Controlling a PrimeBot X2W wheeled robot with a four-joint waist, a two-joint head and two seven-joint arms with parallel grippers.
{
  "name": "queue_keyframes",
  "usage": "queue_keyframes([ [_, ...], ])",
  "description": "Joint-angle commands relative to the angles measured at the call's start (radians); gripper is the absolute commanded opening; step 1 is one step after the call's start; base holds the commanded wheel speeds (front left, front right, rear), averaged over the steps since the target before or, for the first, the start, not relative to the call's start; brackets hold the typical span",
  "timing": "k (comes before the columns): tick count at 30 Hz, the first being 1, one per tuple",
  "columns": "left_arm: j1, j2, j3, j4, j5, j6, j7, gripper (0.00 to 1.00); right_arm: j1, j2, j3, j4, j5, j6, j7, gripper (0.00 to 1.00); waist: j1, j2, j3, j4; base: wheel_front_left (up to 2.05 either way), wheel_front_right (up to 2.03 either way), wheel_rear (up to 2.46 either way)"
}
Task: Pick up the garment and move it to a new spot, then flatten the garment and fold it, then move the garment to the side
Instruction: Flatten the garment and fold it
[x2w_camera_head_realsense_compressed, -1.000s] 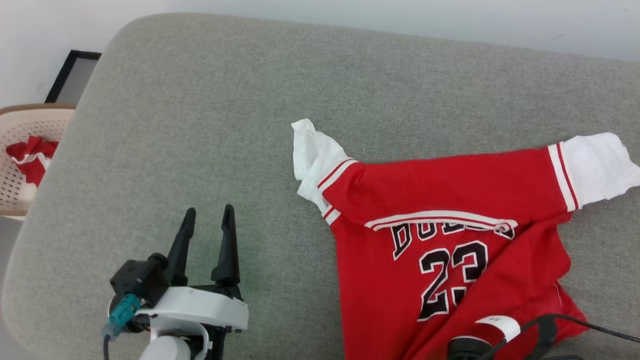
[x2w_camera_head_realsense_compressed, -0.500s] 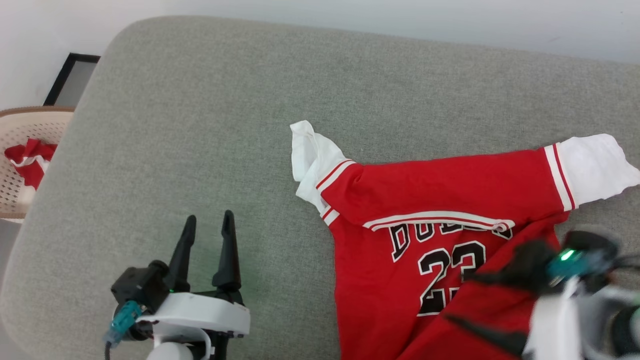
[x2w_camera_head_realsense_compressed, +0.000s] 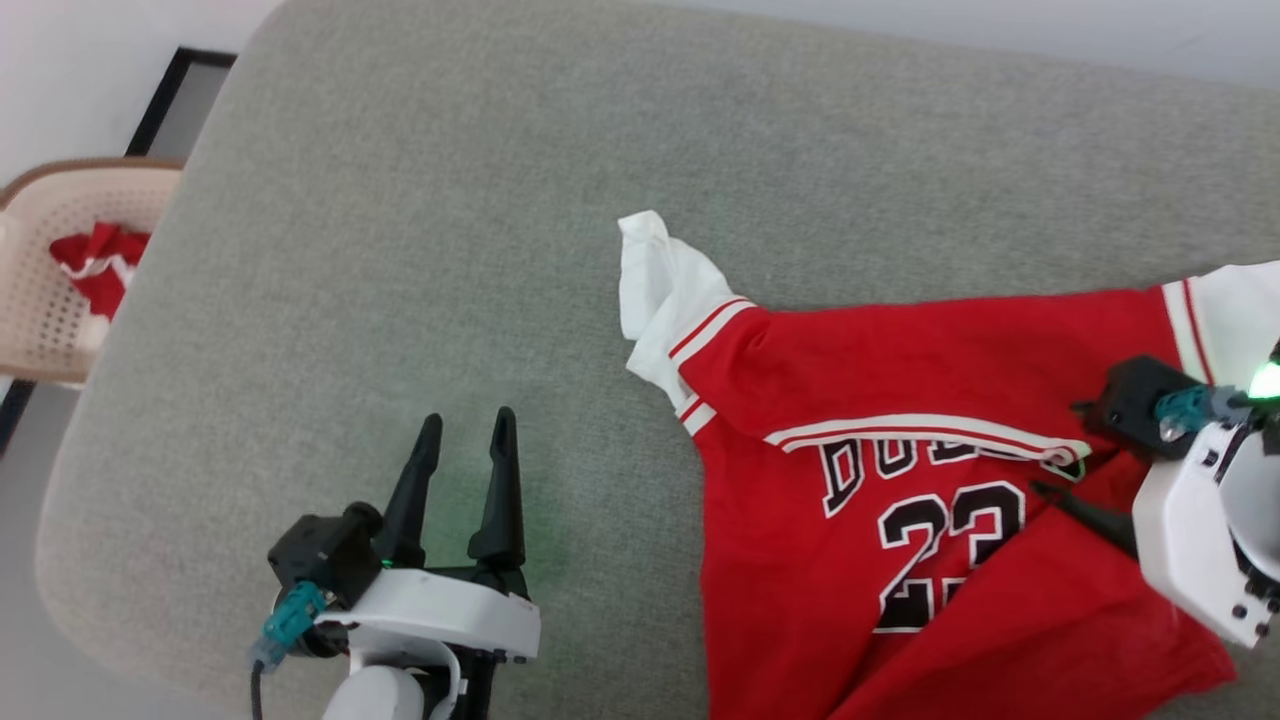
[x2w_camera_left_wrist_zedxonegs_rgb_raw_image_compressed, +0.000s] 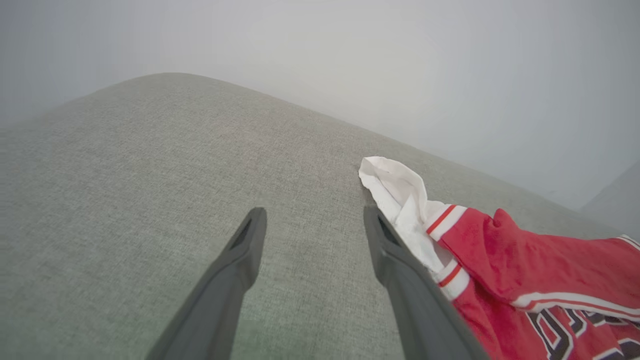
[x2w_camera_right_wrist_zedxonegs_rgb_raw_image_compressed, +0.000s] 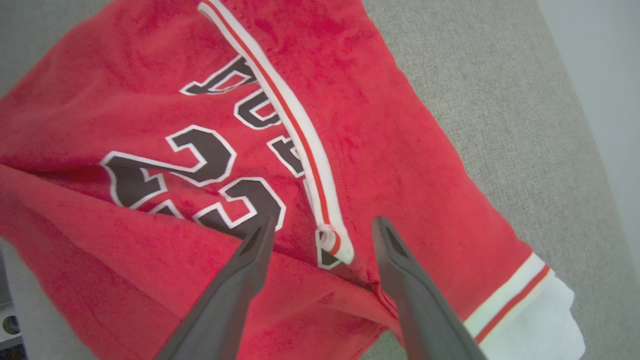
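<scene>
Red shirt (x2w_camera_head_realsense_compressed: 900, 360) rumpled on grey cushion (x2w_camera_head_realsense_compressed: 450, 200), left tool (x2w_camera_head_realsense_compressed: 465, 425) spread beside shirt, right tool (x2w_camera_right_wrist_zedxonegs_rgb_raw_image_compressed: 322, 225) spread just above shirt

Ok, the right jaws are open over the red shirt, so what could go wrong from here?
The bright red soft-cloth T-shirt lies doubled over, a fold crossing its lettering. The right gripper, jaws open above the striped collar trim, may pinch two layers, so pulling wouldn't flatten it. The crumpled white sleeve near the left gripper could end up bunched and spoil the fold.
</scene>
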Motion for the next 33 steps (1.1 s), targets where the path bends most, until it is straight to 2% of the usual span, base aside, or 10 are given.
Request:
queue_keyframes([
  [1,-0.009,-0.003,0.003,0.003,0.005,-0.008,0.000,1.00,-0.015,0.000,0.007,0.008,-0.006,-0.001,-0.010,1.00,0.0000,0.0000,0.013,0.013,0.00,0.00,0.00],
  [7,-0.018,-0.012,0.006,0.012,0.009,-0.018,0.000,1.00,-0.085,-0.010,0.095,0.062,-0.019,-0.001,-0.035,1.00,0.0000,0.0000,0.035,0.019,0.00,0.00,0.00],
  [13,-0.036,-0.016,0.003,0.017,0.007,-0.025,0.000,1.00,-0.117,0.002,0.122,0.080,-0.039,-0.001,-0.047,1.00,0.0000,0.0000,0.055,0.019,0.00,0.00,0.00],
  [15,-0.041,-0.016,-0.002,0.018,0.001,-0.024,0.000,1.00,-0.125,0.001,0.123,0.075,-0.052,-0.001,-0.034,0.58,0.0000,0.0000,0.062,0.020,0.00,0.00,0.00],
  [16,-0.044,-0.016,-0.005,0.017,-0.004,-0.022,0.000,1.00,-0.123,0.000,0.123,0.073,-0.054,-0.001,-0.030,0.45,0.0000,0.0000,0.064,0.020,0.00,0.00,0.00],
  [17,-0.046,-0.016,-0.009,0.017,-0.008,-0.020,0.000,1.00,-0.114,-0.001,0.124,0.069,-0.063,-0.001,-0.022,0.26,0.0000,0.0000,0.066,0.022,0.00,0.00,0.00],
  [18,-0.048,-0.016,-0.012,0.017,-0.012,-0.018,0.000,1.00,-0.107,-0.003,0.124,0.064,-0.069,-0.001,-0.014,0.19,0.0000,0.0000,0.068,0.023,0.00,0.00,0.00],
  [19,-0.050,-0.016,-0.015,0.017,-0.016,-0.017,0.000,1.00,-0.102,-0.005,0.124,0.061,-0.067,-0.001,-0.006,0.00,0.0000,0.0000,0.070,0.023,0.00,0.00,0.00],
  [28,-0.057,-0.016,-0.028,0.017,-0.035,-0.007,0.000,1.00,-0.143,-0.009,0.123,0.079,-0.038,-0.001,-0.037,0.00,0.0000,0.0000,0.074,0.030,0.00,0.00,0.00],
  [33,-0.057,-0.016,-0.028,0.010,-0.039,-0.007,0.000,1.00,-0.213,0.006,0.087,0.160,0.060,-0.001,-0.121,0.00,0.0000,0.0000,0.085,0.032,0.00,0.00,0.00],
])
